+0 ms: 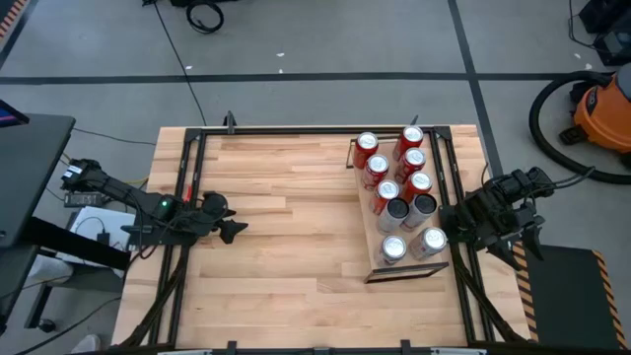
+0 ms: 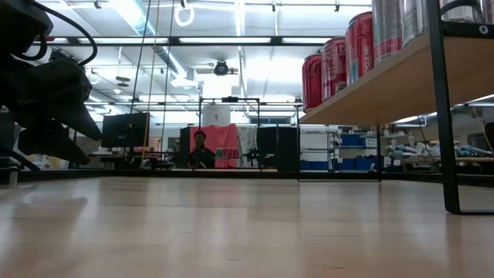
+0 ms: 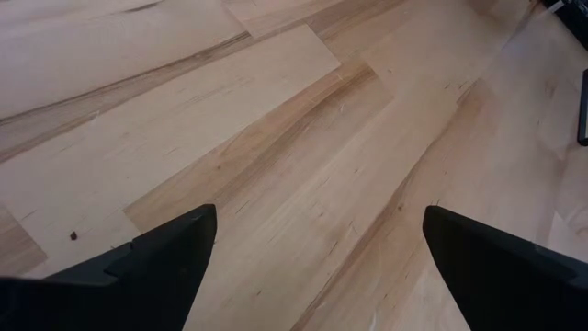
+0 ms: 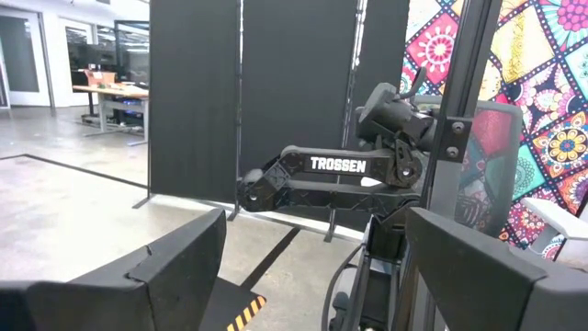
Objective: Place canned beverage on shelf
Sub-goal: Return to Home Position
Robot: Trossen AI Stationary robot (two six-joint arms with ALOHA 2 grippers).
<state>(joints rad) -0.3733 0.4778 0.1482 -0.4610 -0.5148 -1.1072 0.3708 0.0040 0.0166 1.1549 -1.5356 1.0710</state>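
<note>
One shelf (image 1: 412,227) at three o'clock holds six red cans (image 1: 387,189), two grey cans (image 1: 397,209), two pale cans (image 1: 393,248); two arms, left arm (image 1: 128,192) at nine o'clock, right arm (image 1: 508,202) at three; one person (image 2: 201,147).

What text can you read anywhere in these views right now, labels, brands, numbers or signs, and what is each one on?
"TROSSEN": white letters on a dark arm link in the right wrist view.
Print on the cans on the shelf: blurred in the low view, too small in the high view, unreadable.
Nothing else is legible.
</note>
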